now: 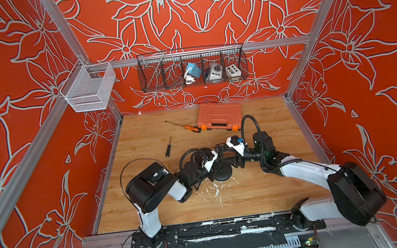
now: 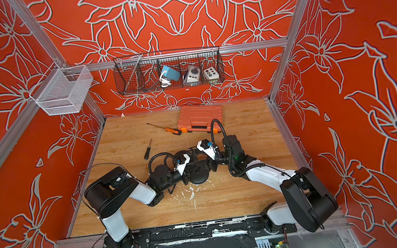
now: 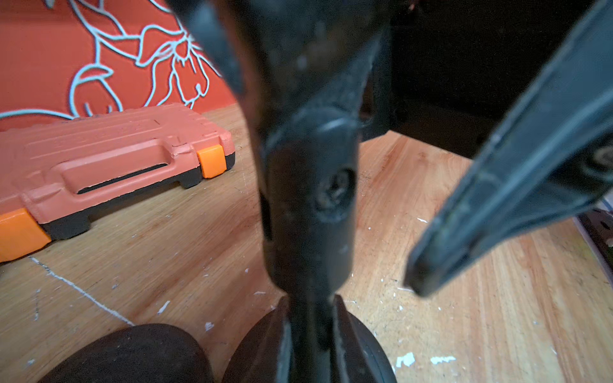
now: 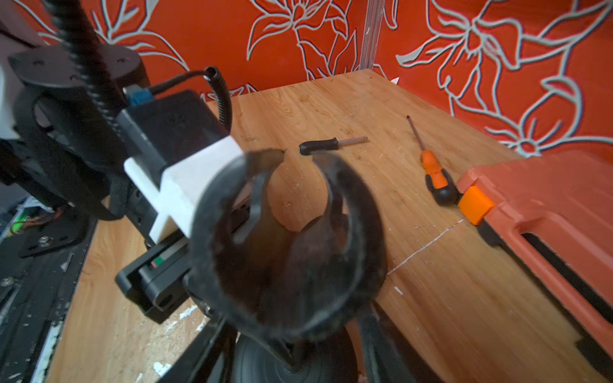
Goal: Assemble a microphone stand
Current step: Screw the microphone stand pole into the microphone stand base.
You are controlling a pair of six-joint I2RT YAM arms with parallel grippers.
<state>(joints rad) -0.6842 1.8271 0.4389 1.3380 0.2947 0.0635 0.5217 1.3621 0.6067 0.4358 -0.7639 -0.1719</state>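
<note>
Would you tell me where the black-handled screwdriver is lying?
In both top views the black-handled screwdriver lies on the table, left of centre, nearer the robot than the orange-handled screwdriver.

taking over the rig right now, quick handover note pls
left end effector: shut on the stem.
right end effector: open around the clip, apparently not gripping it.
things: base on the table, stem and clip above it.
done: the three parts look stacked together.
left: can't tell if the joints are tight; check them, then let go.
</note>
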